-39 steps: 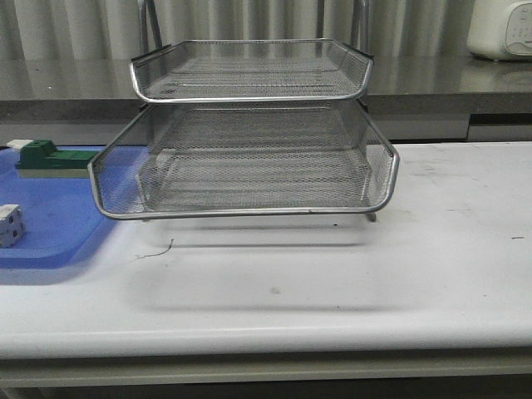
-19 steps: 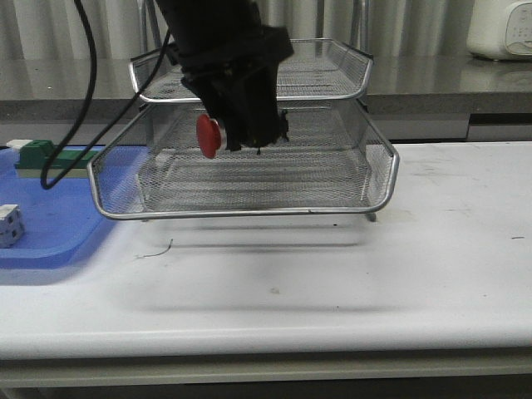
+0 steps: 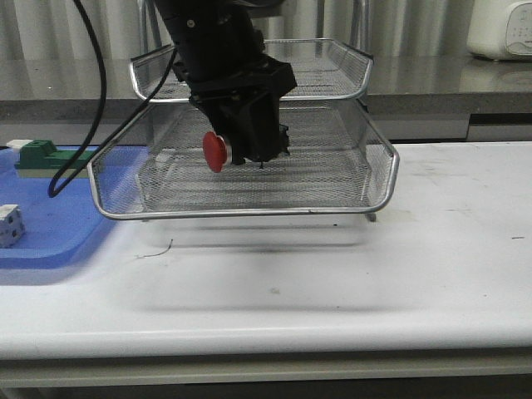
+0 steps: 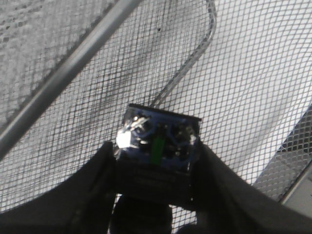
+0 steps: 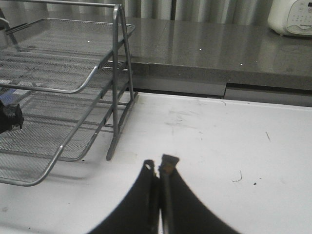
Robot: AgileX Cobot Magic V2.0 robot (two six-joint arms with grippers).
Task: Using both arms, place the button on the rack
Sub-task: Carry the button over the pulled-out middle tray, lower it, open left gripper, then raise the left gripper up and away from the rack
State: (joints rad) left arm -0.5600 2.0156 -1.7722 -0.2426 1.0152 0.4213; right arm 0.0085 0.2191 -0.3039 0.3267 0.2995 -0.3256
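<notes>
Front view: my left gripper [image 3: 249, 154] hangs over the pulled-out lower tier of the rack [image 3: 249, 212], with the arm coming down in front of the top tier. The button [image 3: 215, 151] is clamped in it, red head turned sideways toward the blue tray [image 3: 50, 224]. It sits above the mesh floor of that tier, inside the rim line; I cannot tell from here whether it touches the mesh. The green block [image 3: 41, 155] and white cube [image 3: 8, 224] lie on the blue tray, well apart from the work. My right arm does not show in this view.

Left wrist view: the button [image 4: 158, 146] is held between the two fingers [image 4: 97, 180], its dark blue body and terminal end facing the camera, the fingers pressed against both flanks. Mesh of the rack [image 4: 234, 73] fills the background close behind it, with a chrome rim crossing at an angle.

Right wrist view: the right gripper [image 5: 159, 168] is closed on nothing, fingertips together, hovering above bare table [image 5: 219, 136] just beside the rack's [image 5: 114, 73] upright frame.

Assessment: the step in hand is the placing itself, with the button carried over the lower tier and not yet let go. The next move, as I judge it, calls for a short descent until the body rests on the mesh, then parting the left fingers and lifting straight out, clear of the top tier's rim. Released on its side, the round head may let it roll.
</notes>
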